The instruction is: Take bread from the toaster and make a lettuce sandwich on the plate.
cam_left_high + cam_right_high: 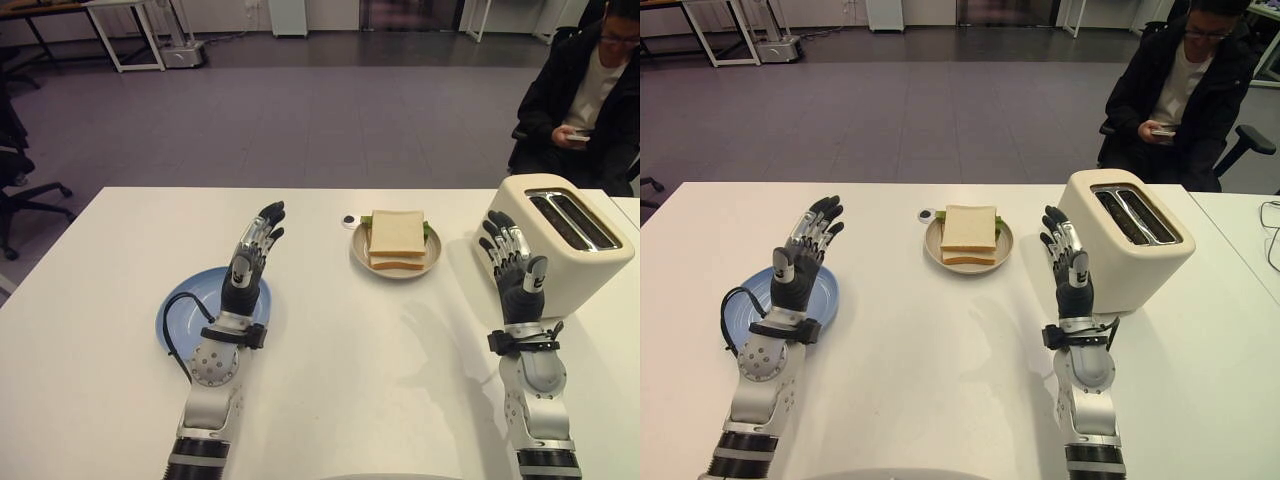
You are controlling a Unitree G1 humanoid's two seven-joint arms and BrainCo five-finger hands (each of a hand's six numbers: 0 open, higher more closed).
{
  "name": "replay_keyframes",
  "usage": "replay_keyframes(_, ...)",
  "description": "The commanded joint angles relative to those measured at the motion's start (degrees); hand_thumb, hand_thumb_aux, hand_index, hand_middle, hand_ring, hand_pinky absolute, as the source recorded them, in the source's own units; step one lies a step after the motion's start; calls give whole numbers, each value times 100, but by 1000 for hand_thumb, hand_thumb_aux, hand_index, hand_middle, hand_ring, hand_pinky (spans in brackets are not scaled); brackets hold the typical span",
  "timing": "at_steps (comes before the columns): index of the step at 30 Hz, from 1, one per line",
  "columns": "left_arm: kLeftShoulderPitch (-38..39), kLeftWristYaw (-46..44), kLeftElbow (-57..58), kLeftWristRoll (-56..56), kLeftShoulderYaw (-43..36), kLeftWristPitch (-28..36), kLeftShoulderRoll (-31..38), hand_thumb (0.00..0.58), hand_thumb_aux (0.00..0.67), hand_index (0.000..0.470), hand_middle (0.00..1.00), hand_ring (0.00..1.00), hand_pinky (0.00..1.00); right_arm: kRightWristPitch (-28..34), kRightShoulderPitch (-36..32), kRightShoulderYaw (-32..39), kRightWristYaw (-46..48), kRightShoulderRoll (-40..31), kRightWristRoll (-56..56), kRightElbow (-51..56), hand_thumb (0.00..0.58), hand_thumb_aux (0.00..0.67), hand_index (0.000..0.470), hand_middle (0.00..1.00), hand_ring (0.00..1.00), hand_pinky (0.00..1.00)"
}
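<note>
Both sets of fingers (266, 228) are spread straight, holding nothing: left hand (243, 278) above a blue plate (178, 318) at 9 o'clock, right hand (517, 280) beside the toaster (565, 250) at 3. At 12 o'clock on the counter (350, 370) the sandwich (396, 238) sits on its plate (398, 273), lettuce (430, 232) between two white slices. Assembly looks finished; next, I judge, the hands simply retreat.

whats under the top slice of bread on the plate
Green lettuce peeks out under the top slice, with a second slice below on the beige plate. The middle of the filling is covered.
</note>
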Motion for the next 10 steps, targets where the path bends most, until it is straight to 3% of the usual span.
replay_keyframes(1,24,-53,-80,-12,75,186,-144,0,0,0,0,0,0,98,116,-59,85,28,13,112,0,0,0,0,0,0)
replay_keyframes(10,42,-153,-272,4,225,418,-186,0,0,0,8,8,8,343,91,-204,160,-49,-31,190,0,0,0,0,0,0)
